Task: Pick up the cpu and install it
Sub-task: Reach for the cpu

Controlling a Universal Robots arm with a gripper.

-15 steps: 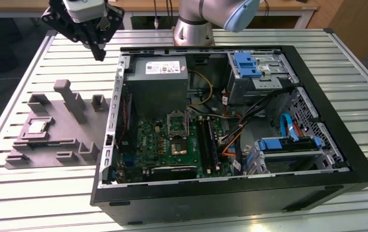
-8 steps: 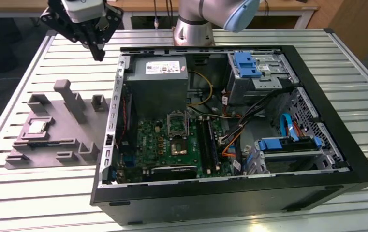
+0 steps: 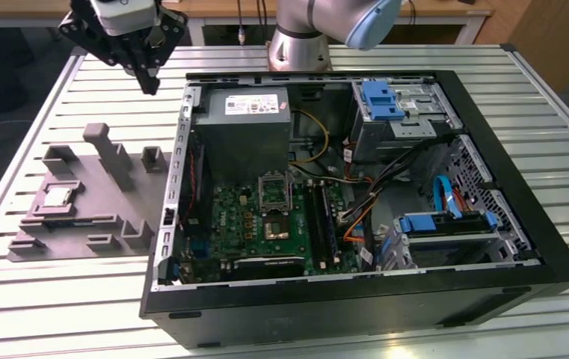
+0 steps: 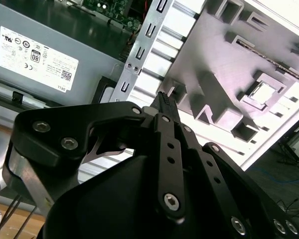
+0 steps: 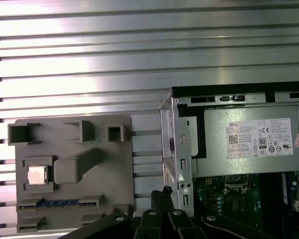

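Claw (image 3: 149, 81) pressed together, holding nothing, over the slatted metal desk (image 3: 65, 299) beside the case (image 3: 364, 314). cpu (image 3: 57, 197) sits in the grey holder (image 3: 90, 218).

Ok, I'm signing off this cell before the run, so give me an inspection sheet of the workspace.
Surface: slatted metal table.
Job's things: cpu lies seated in the grey holder, beside the open computer case; not installed.
Clutter: nothing seen.
Grippers: gripper hangs above the table near the case corner, apart from the cpu, jaws together and empty.
Cables: coloured cables run loose inside the case.
Surroundings: wooden furniture beyond the table.
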